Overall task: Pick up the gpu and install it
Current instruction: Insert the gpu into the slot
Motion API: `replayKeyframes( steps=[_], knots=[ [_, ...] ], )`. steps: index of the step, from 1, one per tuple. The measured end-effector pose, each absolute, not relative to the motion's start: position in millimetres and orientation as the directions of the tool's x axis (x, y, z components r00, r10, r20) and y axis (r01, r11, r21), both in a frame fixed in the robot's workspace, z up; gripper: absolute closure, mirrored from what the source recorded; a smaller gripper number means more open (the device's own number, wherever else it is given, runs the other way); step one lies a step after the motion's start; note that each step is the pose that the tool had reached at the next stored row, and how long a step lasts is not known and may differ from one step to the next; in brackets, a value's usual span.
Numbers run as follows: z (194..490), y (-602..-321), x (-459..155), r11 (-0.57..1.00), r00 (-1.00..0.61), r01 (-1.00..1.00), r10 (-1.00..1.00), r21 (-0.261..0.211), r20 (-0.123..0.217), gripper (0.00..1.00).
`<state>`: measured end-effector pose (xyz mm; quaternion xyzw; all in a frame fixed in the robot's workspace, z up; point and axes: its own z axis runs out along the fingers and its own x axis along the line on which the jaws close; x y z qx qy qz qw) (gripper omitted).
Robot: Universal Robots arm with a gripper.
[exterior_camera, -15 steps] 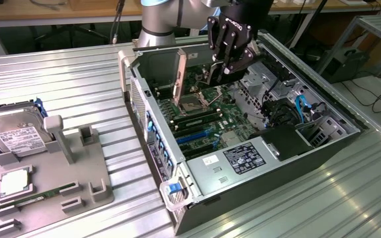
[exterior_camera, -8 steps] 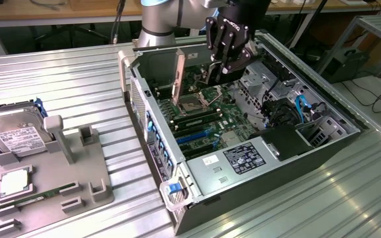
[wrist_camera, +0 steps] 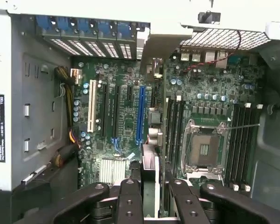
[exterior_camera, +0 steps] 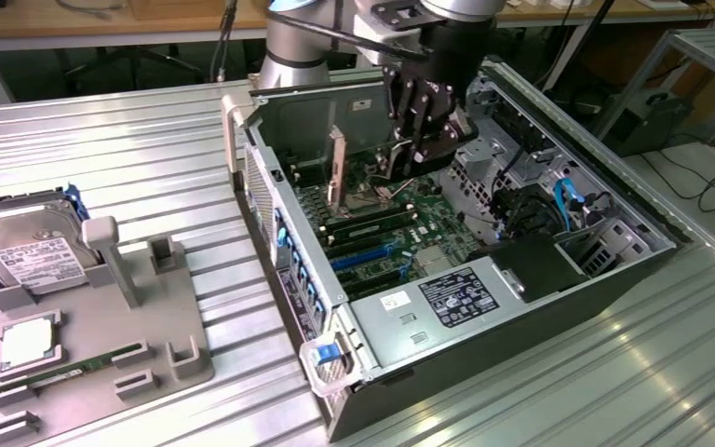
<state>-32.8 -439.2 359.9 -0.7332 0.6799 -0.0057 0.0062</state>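
Note:
The gpu [wrist_camera: 150, 154] stands on edge over the motherboard [wrist_camera: 210, 88] inside the open computer case [exterior_camera: 370, 326]. In the wrist view I look along its thin top edge, with its pale bracket [wrist_camera: 154, 49] against the case's rear slot wall. My gripper [wrist_camera: 151, 191] is shut on the card's upper edge, dark fingers [wrist_camera: 129, 198] on either side. The long blue slot [wrist_camera: 140, 114] lies just beside the card. In the exterior view my gripper [exterior_camera: 404, 160] reaches down into the case, and the pale bracket [exterior_camera: 335, 154] stands upright at the rear wall. Whether the card is seated I cannot tell.
The empty CPU socket [wrist_camera: 203, 149] and memory slots lie close to the card. A grey fixture [exterior_camera: 97, 345] on the exterior view's left holds a hard drive [exterior_camera: 29, 247], a CPU chip [exterior_camera: 29, 340] and a green memory stick [exterior_camera: 78, 368]. Cables and a black shroud [exterior_camera: 544, 261] fill the case's far side.

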Motion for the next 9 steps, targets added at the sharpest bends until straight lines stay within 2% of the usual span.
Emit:
replayKeyframes(
  steps=[3, 4, 5, 7, 9],
  knots=[
    [332.5, -440.0, -35.3, 0.021, -0.021, -1.000, -1.000, -0.014, 0.000, 0.73],
    [327.1, -442.1, -36.7, 0.028, -0.028, -1.000, -1.000, 0.002, 0.001, 0.73],
    [319.3, -455.1, -37.9, 0.027, -0.027, -0.999, -1.000, 0.018, -0.005, 0.73],
    [307.5, -463.0, -42.2, 0.008, -0.009, -1.000, -0.999, 0.018, -0.033, 0.73],
    [296.6, -463.1, -44.7, 0.008, -0.009, -1.000, -0.999, 0.018, -0.033, 0.73]
  ],
)
